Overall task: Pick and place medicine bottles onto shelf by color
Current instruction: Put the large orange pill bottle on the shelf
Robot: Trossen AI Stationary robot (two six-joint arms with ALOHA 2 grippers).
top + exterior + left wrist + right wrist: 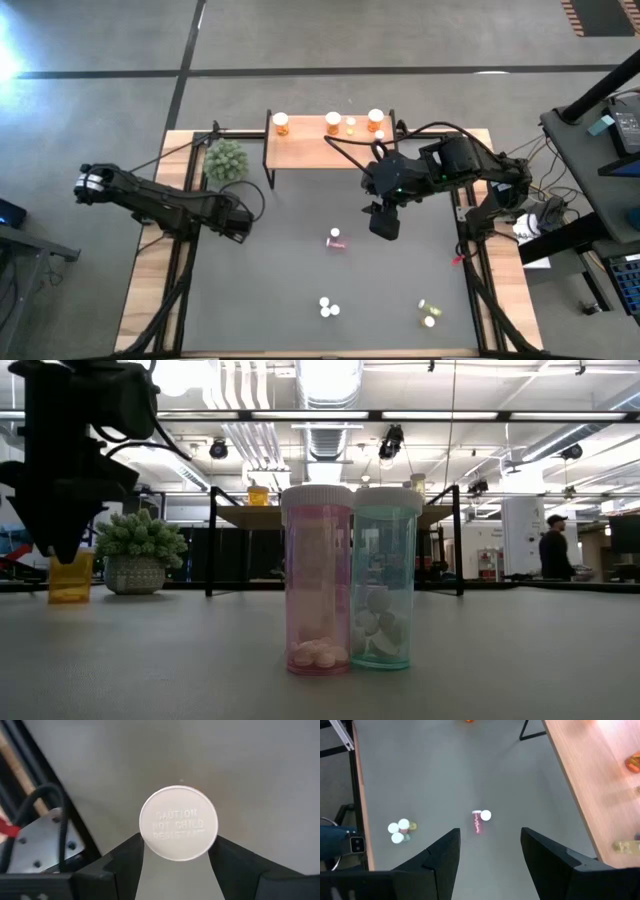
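From where I stood, the left gripper [175,857] reached for a white-capped bottle [178,823] at the mat's left edge, while the right gripper [490,852] hung open above a toppled pink bottle [335,239] — round, likely to roll away — short of the shelf [310,150].

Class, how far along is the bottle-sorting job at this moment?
Done: several orange bottles stand on the shelf. In hand: left claw over a white-capped bottle; right claw open, empty. Left: pink bottle, yellow-green bottle on the mat.
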